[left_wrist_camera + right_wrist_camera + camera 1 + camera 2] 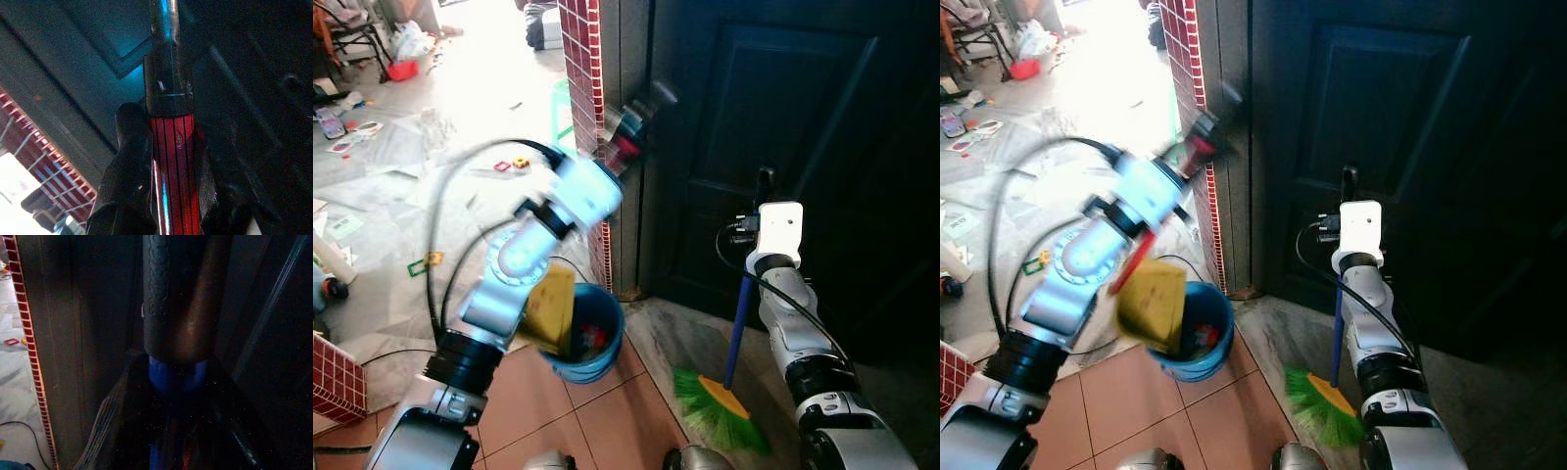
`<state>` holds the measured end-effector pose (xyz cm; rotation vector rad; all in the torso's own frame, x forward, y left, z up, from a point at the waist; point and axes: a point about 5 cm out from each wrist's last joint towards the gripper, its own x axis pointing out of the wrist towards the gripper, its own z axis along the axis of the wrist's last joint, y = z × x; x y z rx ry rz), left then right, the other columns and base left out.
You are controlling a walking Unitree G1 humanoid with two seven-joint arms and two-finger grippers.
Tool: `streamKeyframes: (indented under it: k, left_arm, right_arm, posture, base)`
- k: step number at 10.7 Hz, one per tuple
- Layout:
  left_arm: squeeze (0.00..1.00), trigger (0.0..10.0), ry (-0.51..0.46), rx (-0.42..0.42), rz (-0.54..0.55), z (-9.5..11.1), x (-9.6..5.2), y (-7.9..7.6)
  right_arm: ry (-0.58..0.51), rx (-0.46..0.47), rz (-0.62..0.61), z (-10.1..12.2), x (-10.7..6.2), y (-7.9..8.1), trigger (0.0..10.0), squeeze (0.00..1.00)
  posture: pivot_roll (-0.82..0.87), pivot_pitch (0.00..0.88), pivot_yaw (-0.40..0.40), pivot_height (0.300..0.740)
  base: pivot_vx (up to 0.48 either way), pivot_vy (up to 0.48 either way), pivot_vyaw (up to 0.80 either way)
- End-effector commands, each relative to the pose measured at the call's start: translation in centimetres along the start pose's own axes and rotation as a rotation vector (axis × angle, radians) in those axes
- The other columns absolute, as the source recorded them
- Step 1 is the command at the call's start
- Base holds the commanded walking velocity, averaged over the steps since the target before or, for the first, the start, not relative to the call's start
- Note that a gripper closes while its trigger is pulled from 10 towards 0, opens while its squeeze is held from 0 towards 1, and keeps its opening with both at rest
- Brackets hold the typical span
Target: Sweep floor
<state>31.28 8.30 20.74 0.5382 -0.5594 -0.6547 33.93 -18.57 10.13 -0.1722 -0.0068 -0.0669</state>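
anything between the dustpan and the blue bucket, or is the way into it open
Nothing visible blocks it. The yellow dustpan, held by its red handle in the left gripper, hangs tilted right at the blue bucket rim, over its open mouth.

L hand (168,196) round red handle (173,161)

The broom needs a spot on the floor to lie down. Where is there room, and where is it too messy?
There is bare room on the tan tiles between the blue bucket and the broom, and on the grey floor along the dark door. It is crowded in the sunlit room, where papers and small toys are scattered.
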Motion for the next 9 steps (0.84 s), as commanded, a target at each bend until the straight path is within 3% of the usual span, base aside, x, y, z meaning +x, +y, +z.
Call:
streamKeyframes:
  k: [1, 2, 4, 5, 6, 7, 8, 9]
  left_arm:
    - [0.00, 10.0, -0.079, 0.090, -0.028, 1.6, 0.2, 0.4]
    - [0.00, 10.0, -0.089, 0.097, 0.011, 1.7, 0.2, 1.1]
    - [0.00, 10.0, -0.098, 0.074, 0.217, 2.1, 0.4, 5.1]
    - [0.00, 10.0, -0.090, 0.037, 0.303, 2.5, 0.4, 8.1]
    - [0.00, 10.0, -0.104, 0.070, 0.411, 3.5, -0.1, 11.9]
    - [0.00, 10.0, -0.073, 0.103, 0.439, 3.1, -1.0, 13.3]
    - [0.00, 10.0, -0.052, 0.064, 0.461, 2.6, -1.4, 13.5]
    - [0.00, 10.0, -0.040, -0.005, 0.441, 2.0, -1.5, 12.4]
  right_arm:
    - [-0.045, -0.004, 0.007, 1.2, 0.6, 0.1, 10.0, 0.00]
    - [-0.046, -0.003, 0.009, 1.2, 0.6, 0.2, 10.0, 0.00]
    - [-0.046, -0.002, 0.013, 1.1, 0.6, 0.3, 10.0, 0.00]
    - [-0.042, -0.008, 0.017, 1.0, 0.5, 0.3, 10.0, 0.00]
    - [-0.032, -0.013, 0.017, 0.8, 0.5, 0.4, 10.0, 0.00]
    - [-0.030, -0.006, 0.023, 0.9, 0.7, 0.6, 10.0, 0.00]
    - [-0.032, -0.001, 0.026, 0.9, 0.7, 0.8, 10.0, 0.00]
    - [-0.028, 0.002, 0.030, 0.8, 0.7, 1.0, 10.0, 0.00]
  posture:
    - [-0.01, 0.000, 0.014, 0.740]
    - [-0.01, 0.000, 0.014, 0.740]
    - [-0.01, 0.000, 0.013, 0.740]
    - [-0.01, 0.000, 0.011, 0.740]
    - [-0.01, 0.000, 0.012, 0.740]
    - [0.00, 0.000, 0.014, 0.740]
    - [0.00, 0.000, 0.015, 0.740]
    - [0.01, 0.000, 0.014, 0.740]
  base:
    - [0.000, 0.000, 0.00]
    - [0.000, 0.000, 0.00]
    - [0.000, 0.000, 0.00]
    - [0.000, 0.000, 0.00]
    - [0.000, 0.000, 0.00]
    - [0.000, 0.000, 0.00]
    - [0.000, 0.000, 0.00]
    - [0.000, 0.000, 0.00]
